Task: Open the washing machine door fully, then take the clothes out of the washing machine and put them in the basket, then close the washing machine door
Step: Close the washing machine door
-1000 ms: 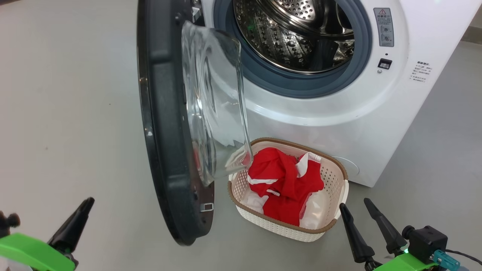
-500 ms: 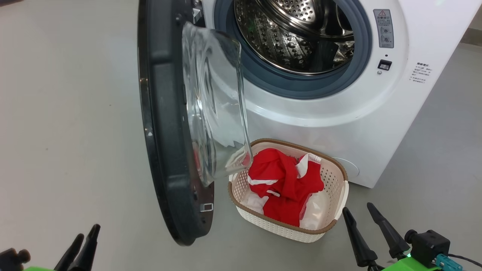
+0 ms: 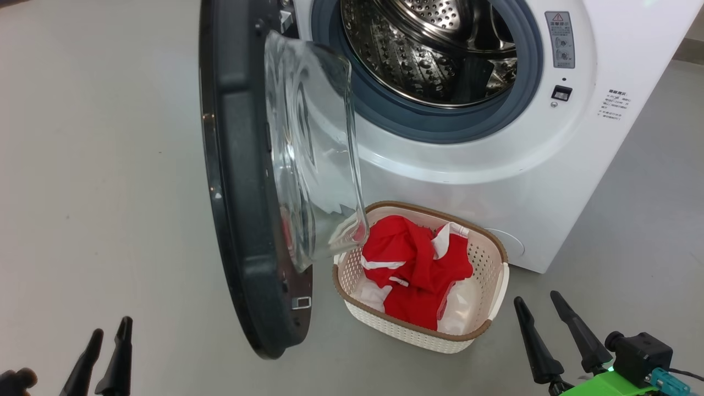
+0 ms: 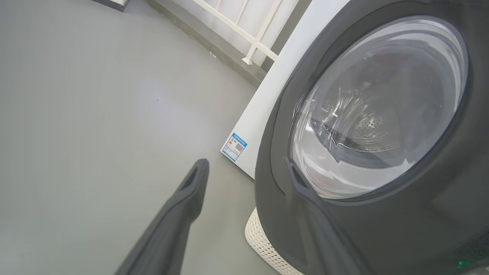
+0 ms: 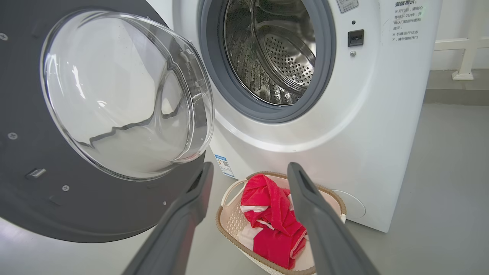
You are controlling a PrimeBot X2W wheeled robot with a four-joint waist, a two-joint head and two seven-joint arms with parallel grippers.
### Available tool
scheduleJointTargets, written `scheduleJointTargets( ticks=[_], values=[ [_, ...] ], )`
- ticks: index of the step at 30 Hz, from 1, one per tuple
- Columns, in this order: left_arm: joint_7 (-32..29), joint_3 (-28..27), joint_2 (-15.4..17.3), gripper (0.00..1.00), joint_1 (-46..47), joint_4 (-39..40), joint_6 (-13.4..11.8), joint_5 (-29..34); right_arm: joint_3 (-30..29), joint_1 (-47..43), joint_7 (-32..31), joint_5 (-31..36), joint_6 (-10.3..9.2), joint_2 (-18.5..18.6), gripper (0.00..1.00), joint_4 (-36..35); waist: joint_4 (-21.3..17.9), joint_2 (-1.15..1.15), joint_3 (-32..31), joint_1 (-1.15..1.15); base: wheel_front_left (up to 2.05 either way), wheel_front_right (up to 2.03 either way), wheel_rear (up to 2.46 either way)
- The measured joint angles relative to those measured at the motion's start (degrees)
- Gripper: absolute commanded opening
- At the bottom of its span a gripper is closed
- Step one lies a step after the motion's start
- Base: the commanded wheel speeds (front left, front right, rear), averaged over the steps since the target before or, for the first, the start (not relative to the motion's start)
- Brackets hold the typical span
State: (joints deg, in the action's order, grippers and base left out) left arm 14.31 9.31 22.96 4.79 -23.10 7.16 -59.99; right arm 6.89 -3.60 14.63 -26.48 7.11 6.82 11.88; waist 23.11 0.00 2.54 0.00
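The washing machine (image 3: 495,165) (image 5: 363,133) stands with its door (image 3: 242,220) (image 5: 76,206) swung out to the left, glass bowl facing the drum (image 3: 429,55). No fabric shows in the drum. The red and white clothes (image 3: 418,269) (image 5: 271,221) lie heaped in the basket (image 3: 407,333) (image 5: 219,225) on the floor below the opening. My left gripper (image 3: 112,327) (image 4: 245,162) is open and empty, low at the left, outside the door's black outer face (image 4: 382,229). My right gripper (image 3: 535,298) (image 5: 250,165) is open and empty, just right of the basket.
Grey floor spreads to the left of the door and to the right of the machine. A white railing (image 4: 252,38) and a wall base run behind the machine. A blue label (image 4: 234,147) sits low on the machine's front. The basket's corner (image 4: 259,240) peeks from under the door.
My left gripper has sunk toward the bottom edge of the head view and its fingers have spread apart. My right gripper has drifted slightly right and down. Door, basket and clothes are unchanged.
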Motion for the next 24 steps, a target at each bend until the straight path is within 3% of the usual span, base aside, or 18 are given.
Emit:
scheduleJointTargets(
  ticks=[15, 24],
  values=[
    [0.0, -10.9, -8.6, 1.0, -3.9, 7.0, 0.0, 30.5, -2.1, 0.0, 0.0, 0.0, 0.0, 0.2, 1.0, -0.8, -0.1, 0.0, -0.4, 0.0, 0.0, 0.0, 0.0],
    [0.0, -15.8, -12.9, 1.0, -5.5, 11.8, 0.0, 44.3, -3.2, 0.0, 0.0, 0.0, 0.0, 0.1, 1.0, -1.9, -0.6, 0.0, -0.6, 0.0, 0.0, 0.0, 0.0]
  ],
)
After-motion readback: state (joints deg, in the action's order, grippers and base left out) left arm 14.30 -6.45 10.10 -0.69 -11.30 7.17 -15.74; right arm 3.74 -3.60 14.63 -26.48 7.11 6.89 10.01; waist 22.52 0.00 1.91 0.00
